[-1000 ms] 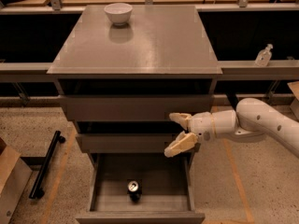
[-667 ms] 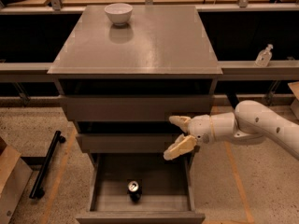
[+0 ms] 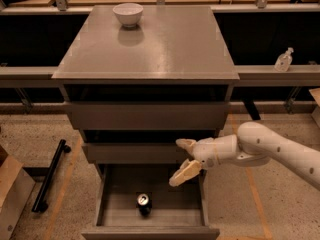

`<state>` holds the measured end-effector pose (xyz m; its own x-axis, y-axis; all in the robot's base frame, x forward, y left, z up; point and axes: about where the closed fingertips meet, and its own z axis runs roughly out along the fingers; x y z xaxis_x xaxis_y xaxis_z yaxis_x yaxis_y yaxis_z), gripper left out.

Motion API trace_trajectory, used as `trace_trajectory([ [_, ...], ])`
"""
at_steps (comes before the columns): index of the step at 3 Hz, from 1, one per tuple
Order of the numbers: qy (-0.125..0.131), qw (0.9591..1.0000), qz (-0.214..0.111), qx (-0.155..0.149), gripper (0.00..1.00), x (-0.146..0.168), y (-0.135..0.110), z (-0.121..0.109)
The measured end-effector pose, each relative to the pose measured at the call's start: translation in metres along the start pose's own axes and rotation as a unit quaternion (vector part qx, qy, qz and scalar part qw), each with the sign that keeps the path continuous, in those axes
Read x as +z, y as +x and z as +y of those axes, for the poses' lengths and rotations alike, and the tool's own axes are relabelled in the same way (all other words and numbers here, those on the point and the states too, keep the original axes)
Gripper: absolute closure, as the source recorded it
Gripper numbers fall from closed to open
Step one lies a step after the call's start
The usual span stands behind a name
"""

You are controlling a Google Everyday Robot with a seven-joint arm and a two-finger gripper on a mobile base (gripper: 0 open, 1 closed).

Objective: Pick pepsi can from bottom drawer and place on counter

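Observation:
The pepsi can (image 3: 144,204) stands upright on the floor of the open bottom drawer (image 3: 112,218), near its front middle, its silver lid showing. My gripper (image 3: 182,160) is open and empty, its two tan fingers spread, in front of the middle drawer face and above the right part of the open drawer. It is up and to the right of the can, apart from it. The counter (image 3: 165,44) is the glossy grey top of the cabinet.
A white bowl (image 3: 128,14) sits at the counter's back edge, left of centre. A clear pump bottle (image 3: 283,60) stands on a ledge at the right. A black bar (image 3: 49,182) and a cardboard box (image 3: 12,196) lie on the floor at left.
My gripper and arm have shifted slightly left and a little lower toward the open drawer. The can has not moved.

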<state>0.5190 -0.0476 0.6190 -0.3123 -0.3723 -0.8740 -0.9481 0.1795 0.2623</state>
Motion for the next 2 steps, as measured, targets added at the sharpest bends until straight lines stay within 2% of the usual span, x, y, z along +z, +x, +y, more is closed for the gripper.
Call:
trace_trajectory([
  [2,0.001,0.9979,0.065,0.005,0.00,0.052,0.075,-0.017],
])
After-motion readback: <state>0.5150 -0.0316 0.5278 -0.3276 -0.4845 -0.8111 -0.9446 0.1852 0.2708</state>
